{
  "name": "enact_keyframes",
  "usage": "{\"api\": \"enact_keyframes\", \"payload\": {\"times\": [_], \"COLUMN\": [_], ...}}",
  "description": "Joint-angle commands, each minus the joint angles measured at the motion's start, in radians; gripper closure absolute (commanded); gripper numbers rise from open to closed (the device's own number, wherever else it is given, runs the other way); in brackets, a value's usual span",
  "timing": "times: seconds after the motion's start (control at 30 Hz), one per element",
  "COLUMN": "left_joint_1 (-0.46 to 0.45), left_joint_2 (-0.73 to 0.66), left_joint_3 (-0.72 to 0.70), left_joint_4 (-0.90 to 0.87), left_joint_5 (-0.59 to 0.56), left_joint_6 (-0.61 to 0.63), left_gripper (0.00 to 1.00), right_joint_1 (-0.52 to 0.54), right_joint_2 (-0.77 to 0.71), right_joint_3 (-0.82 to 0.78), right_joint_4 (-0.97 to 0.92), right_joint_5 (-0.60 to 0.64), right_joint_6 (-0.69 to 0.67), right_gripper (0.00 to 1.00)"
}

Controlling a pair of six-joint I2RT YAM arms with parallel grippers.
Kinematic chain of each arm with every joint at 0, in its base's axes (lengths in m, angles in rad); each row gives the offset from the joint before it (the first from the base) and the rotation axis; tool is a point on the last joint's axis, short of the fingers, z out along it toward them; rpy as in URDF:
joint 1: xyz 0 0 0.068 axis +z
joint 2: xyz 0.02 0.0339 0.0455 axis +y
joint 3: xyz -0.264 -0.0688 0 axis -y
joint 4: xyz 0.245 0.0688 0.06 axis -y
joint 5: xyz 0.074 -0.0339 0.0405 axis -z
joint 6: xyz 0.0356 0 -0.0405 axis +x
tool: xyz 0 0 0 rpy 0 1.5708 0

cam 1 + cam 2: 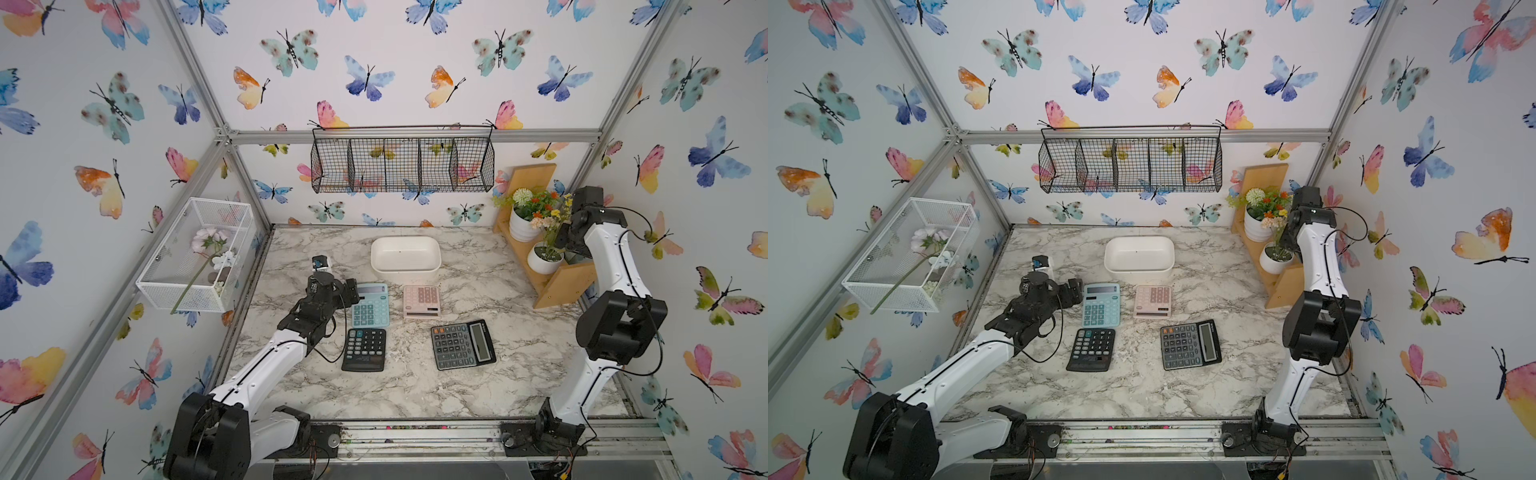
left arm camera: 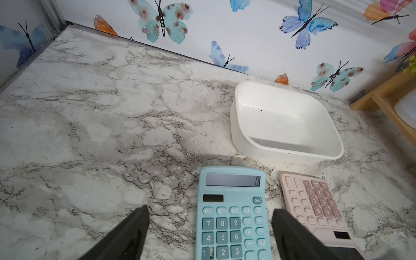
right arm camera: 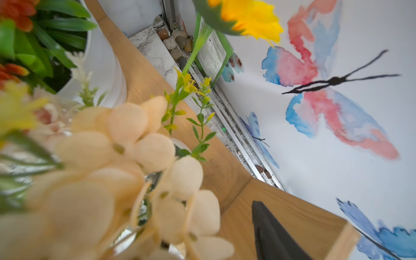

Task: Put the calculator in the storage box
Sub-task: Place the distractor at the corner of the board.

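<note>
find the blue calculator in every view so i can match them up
In a top view: the blue calculator lies mid-table, just nearer the robot than the storage box, with the pink calculator beside it.
In a top view: the blue calculator is in the same spot.
Left wrist: the blue calculator is close to the camera, its screen toward the box.
Right wrist: not in it.
Shared landmark: the storage box, missing only from the right wrist view.
</note>
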Motion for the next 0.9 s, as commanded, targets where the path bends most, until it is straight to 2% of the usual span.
{"api": "enact_keyframes", "payload": {"times": [0.0, 0.2, 0.4, 0.5, 0.67, 0.87], "left_joint_1": [-0.005, -0.005, -0.005, -0.005, 0.001, 0.001], "left_joint_2": [-0.015, -0.003, -0.002, -0.003, 0.000, -0.002], "left_joint_3": [0.016, 0.018, 0.021, 0.018, 0.009, -0.004], "left_joint_4": [-0.016, -0.017, -0.022, -0.023, -0.021, -0.030], "left_joint_5": [-0.014, -0.021, -0.028, -0.041, -0.060, -0.118], "left_joint_6": [-0.001, -0.001, -0.001, -0.001, -0.003, -0.019], "left_gripper": [0.09, 0.08, 0.08, 0.07, 0.05, 0.02], "right_joint_1": [-0.002, 0.009, 0.074, 0.146, 0.266, 0.278], "right_joint_2": [-0.053, -0.166, -0.243, -0.285, -0.321, -0.394], "right_joint_3": [-0.012, -0.135, -0.210, -0.268, -0.472, -0.741], "right_joint_4": [-0.054, -0.016, 0.009, 0.036, 0.130, 0.279], "right_joint_5": [-0.064, -0.272, -0.375, -0.440, -0.550, -0.590], "right_joint_6": [-0.001, -0.009, -0.022, -0.040, -0.030, 0.024], "right_gripper": [0.38, 0.37, 0.36, 0.36, 0.35, 0.32]}}
